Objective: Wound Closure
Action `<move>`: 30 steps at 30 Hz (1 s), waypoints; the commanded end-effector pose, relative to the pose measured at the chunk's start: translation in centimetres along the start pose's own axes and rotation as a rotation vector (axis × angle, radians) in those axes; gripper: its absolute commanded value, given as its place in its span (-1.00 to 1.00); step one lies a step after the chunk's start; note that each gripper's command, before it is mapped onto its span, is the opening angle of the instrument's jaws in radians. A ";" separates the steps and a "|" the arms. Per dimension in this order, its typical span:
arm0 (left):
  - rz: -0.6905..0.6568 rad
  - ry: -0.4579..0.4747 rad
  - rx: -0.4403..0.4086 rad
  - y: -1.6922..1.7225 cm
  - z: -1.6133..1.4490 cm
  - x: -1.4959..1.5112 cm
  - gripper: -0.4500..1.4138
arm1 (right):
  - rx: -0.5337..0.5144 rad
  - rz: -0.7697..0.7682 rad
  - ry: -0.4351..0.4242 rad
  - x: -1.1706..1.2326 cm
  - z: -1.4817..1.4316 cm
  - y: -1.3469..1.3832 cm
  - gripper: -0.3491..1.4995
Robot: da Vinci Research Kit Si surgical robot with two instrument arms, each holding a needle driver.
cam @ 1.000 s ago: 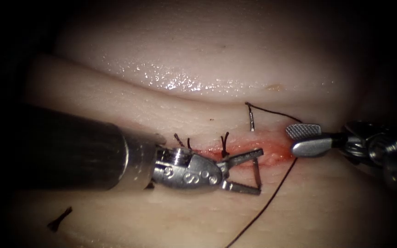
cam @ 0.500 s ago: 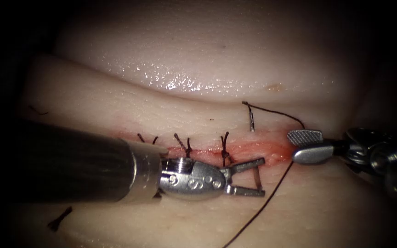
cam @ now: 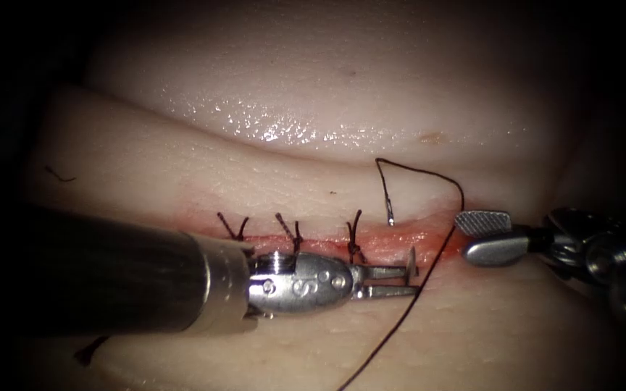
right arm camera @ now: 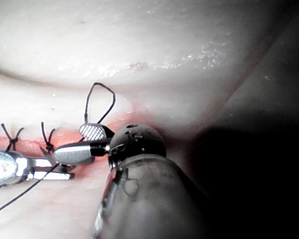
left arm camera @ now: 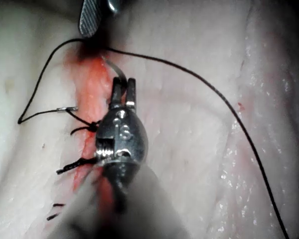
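Since we're working from the near edge back: the thread (cam: 400, 326) ran up from the near side of the tissue (cam: 516, 326) in one slack diagonal, heading for the right end of the cut (cam: 393, 237). It lay loose, and I'd guess that was so nothing tugged on the bite.

Just behind that, your left tool (cam: 411, 281) lay low along the near lip, pointing right. Its jaws were pressed nearly together on the needle (cam: 411, 259), close to the tip where it stuck up out of the near lip. I reckon you gripped there because it was the only bare steel on that side. The middle of the curve was buried under the cut, so the needle was in the tissue.

Along the cut itself sat three tied stitches (cam: 289, 230), all left of the needle. The bit to their right was open and wet with red fluid (cam: 429, 235).

At the cut's right end, your right tool (cam: 481, 235) sat with its jaws spread and nothing in them. The thread ran just to their left. My read is that it was parked clear of the left tool's grip.

Further back, the needle's tail end poked out of the far lip. From it the thread arched up and over to the right before dropping back towards you.
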 end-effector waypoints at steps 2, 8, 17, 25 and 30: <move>-0.072 0.018 -0.033 0.03 0.01 -0.01 -1.00 | 0.008 0.002 -0.004 -0.06 0.03 0.01 0.49; -0.222 0.045 -0.126 0.07 -0.18 0.17 -1.00 | 0.020 -0.005 -0.020 -0.07 -0.05 -0.01 0.47; -0.371 0.094 -0.185 0.08 -0.42 0.59 -1.00 | 0.013 -0.326 -0.026 -0.05 -0.07 -0.07 0.36; -0.199 0.171 -0.227 0.36 -0.46 1.11 -1.00 | -0.006 -0.545 -0.080 0.15 -0.08 -0.13 0.49; 0.008 0.155 -0.172 0.54 -0.50 1.46 -1.00 | 0.003 -0.545 -0.068 0.08 -0.05 -0.22 0.29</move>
